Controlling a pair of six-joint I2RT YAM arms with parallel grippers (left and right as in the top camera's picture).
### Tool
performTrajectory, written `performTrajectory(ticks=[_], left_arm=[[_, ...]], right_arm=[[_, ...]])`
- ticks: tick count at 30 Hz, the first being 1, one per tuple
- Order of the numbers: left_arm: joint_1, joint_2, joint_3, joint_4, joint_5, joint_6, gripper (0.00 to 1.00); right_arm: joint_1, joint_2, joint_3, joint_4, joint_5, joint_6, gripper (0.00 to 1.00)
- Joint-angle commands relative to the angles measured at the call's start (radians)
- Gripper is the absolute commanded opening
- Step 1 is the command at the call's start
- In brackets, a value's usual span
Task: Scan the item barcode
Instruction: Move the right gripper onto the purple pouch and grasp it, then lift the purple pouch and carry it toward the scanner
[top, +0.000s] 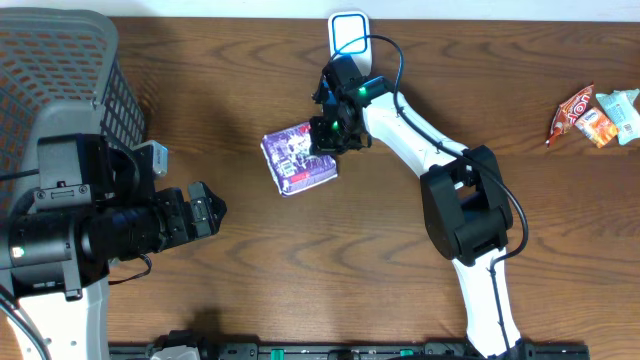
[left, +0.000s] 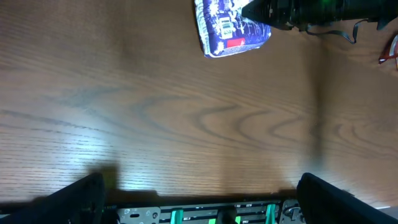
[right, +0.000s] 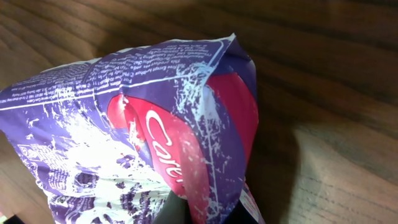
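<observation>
Heads up, the right fingers (top: 325, 140) are pinched on just the edge of the purple packet (top: 298, 158) mid-surface, left fingers (left: 329, 196) gaping idle, so that slick film could slip or fold and hide the barcode when lifted.

- Packet (top: 298, 160): purple, dense white print, a curved red patch with white lettering.
- Tabletop (top: 250, 80): dark brown, wavy wood grain.
- Basket (top: 70, 60): grey, open lattice walls.
- Scanner (top: 349, 33): white, with a light blue outline on its face.
- Right arm (top: 410, 125): white links, black joints, green light.
- Left arm (top: 90, 230): mostly black.
- Wrappers (top: 571, 112): red and white, orange, pale teal.
</observation>
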Motion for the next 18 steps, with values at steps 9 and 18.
performTrajectory(ticks=[9,18], left_arm=[[0.003,0.001,-0.002,-0.003,0.005,0.005,0.98],[0.003,0.001,-0.002,-0.003,0.005,0.005,0.98]], right_arm=[[-0.011,-0.199,0.003,-0.059,0.26,-0.016,0.01],[0.031,-0.215,0.002,-0.085,0.5,0.006,0.01]])
